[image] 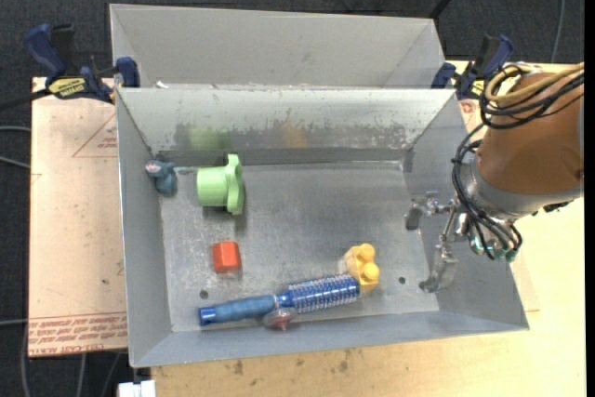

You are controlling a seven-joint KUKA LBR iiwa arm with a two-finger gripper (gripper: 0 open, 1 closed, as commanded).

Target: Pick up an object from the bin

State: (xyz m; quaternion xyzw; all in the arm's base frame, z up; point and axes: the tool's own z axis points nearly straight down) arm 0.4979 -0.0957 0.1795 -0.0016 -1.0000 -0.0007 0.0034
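Observation:
My gripper (424,248) hangs over the right side of the bin floor, close to the right wall, open with nothing between its fingers. One fingertip (414,217) points toward the back and the other (432,280) toward the front. A small yellow toy (363,264) lies nearest, a little to the gripper's left on the floor. Touching the toy is the bristle end of a blue hairbrush (281,300), which stretches left along the front wall.
A red block (226,257) sits left of centre. At the back left lies a green plastic cylinder with a flange (221,185), with a small blue-grey object (165,177) in the corner. A small pinkish disc (277,321) rests under the brush.

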